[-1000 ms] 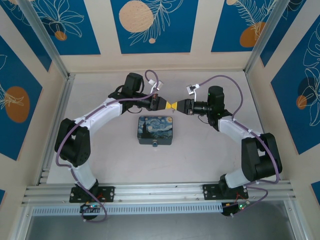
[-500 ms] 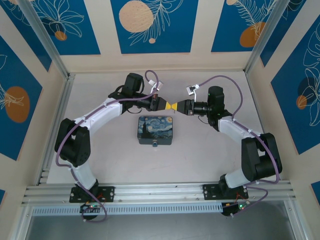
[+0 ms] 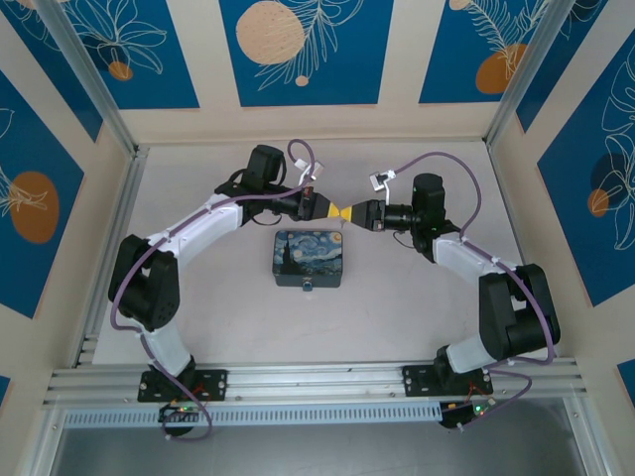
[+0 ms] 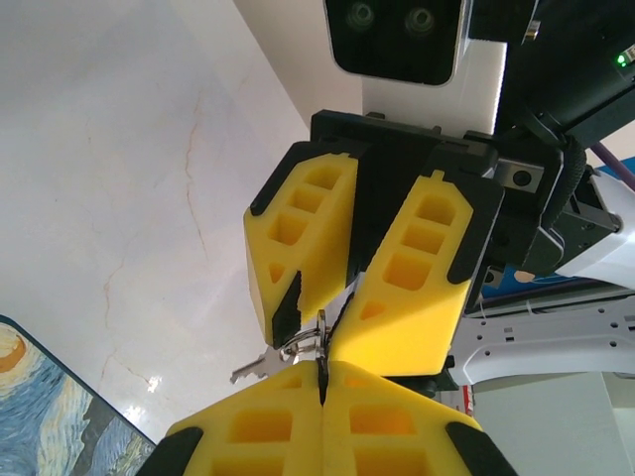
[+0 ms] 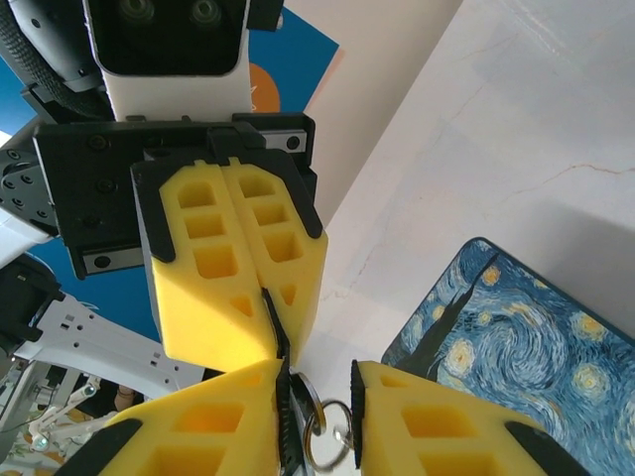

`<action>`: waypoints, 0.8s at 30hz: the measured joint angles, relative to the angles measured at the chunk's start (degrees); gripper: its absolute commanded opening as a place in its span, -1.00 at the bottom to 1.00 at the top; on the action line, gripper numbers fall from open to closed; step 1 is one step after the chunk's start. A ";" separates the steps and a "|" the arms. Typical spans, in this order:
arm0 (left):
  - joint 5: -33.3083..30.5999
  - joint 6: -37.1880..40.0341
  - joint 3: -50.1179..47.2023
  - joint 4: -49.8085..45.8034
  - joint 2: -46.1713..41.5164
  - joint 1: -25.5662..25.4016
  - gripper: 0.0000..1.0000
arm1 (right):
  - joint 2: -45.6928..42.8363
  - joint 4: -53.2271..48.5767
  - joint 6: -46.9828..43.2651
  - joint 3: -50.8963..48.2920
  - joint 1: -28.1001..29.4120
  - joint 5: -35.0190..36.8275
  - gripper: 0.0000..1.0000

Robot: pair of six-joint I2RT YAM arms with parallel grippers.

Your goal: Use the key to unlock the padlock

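**A:** So, where is the key (image 4: 256, 368)?

**B:** Off the desk (image 3: 218, 297), up in the air at 12 o'clock from the painted tin (image 3: 309, 256). It hangs on a key ring (image 4: 306, 343) at the spot where the two arms meet tip to tip. In the left wrist view its pale blade pokes out toward 8 o'clock from the ring.

**A:** Who has hold of it?

**B:** The left fingers (image 4: 283, 402) come in from 9 o'clock in the top view. They are pressed flat together with no gap. The ring sits right at their tips, so they look to be pinching it. I cannot tell how much of the ring lies inside the seam.

**A:** And the other side?

**B:** The right fingers (image 5: 437, 426) reach in from 3 o'clock and stand a little apart, with a narrow gap between them. The ring lies in that gap, close against one finger. It reaches across to the other finger too in the right wrist view.

**A:** The padlock (image 3: 309, 286)?

**B:** It is a tiny bluish thing at the tin's 6 o'clock edge, touching it or just beside it. It is well apart from the key. In the top view it is too small for me to make out the shackle.

**A:** And the tin?

**B:** It lies flat on the desk, painted lid up, between the arms' bases and the meeting fingertips.
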 measured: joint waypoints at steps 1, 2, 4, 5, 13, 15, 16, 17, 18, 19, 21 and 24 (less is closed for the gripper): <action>-0.02 0.00 0.00 0.00 0.00 0.00 -1.00 | 0.00 0.17 0.00 -0.09 0.00 -0.04 -0.49; -0.02 0.00 0.02 0.00 0.00 0.00 -1.00 | -0.04 0.24 0.00 -0.13 0.00 -0.13 -0.50; -0.02 0.00 0.02 0.02 0.00 0.00 -1.00 | -0.09 0.33 -0.02 -0.13 0.00 -0.13 -0.52; -0.02 0.00 0.02 0.02 0.00 0.00 -1.00 | -0.09 0.37 -0.02 -0.13 0.00 -0.13 -0.53; -0.42 0.00 0.02 -0.02 0.00 0.00 -1.00 | -0.17 0.90 0.26 -0.13 0.00 -0.22 -0.86; -0.39 0.00 0.02 0.02 0.00 0.07 -1.00 | -0.42 1.20 0.66 -0.20 0.00 -0.13 -1.00; -0.33 0.02 0.02 0.07 0.00 0.07 -1.00 | -0.48 1.33 1.14 -0.26 0.00 -0.17 -1.00; -0.22 0.02 0.02 0.04 0.00 0.07 -1.00 | -0.52 1.70 1.55 -0.48 0.00 -0.15 -1.00; -0.20 0.02 0.02 0.02 0.00 0.07 -1.00 | -0.63 2.10 1.79 -0.72 0.00 -0.13 -1.00; -0.22 0.02 0.02 0.00 0.00 0.07 -1.00 | -0.72 2.43 2.01 -1.03 0.00 -0.11 -1.00; -0.26 0.02 0.02 -0.09 0.00 0.04 -0.72 | -1.20 2.89 2.56 -1.73 0.02 0.13 -1.00; -2.29 -0.44 -0.04 0.68 -0.13 -0.04 -0.09 | -2.51 2.43 2.78 -2.82 0.61 1.07 -1.00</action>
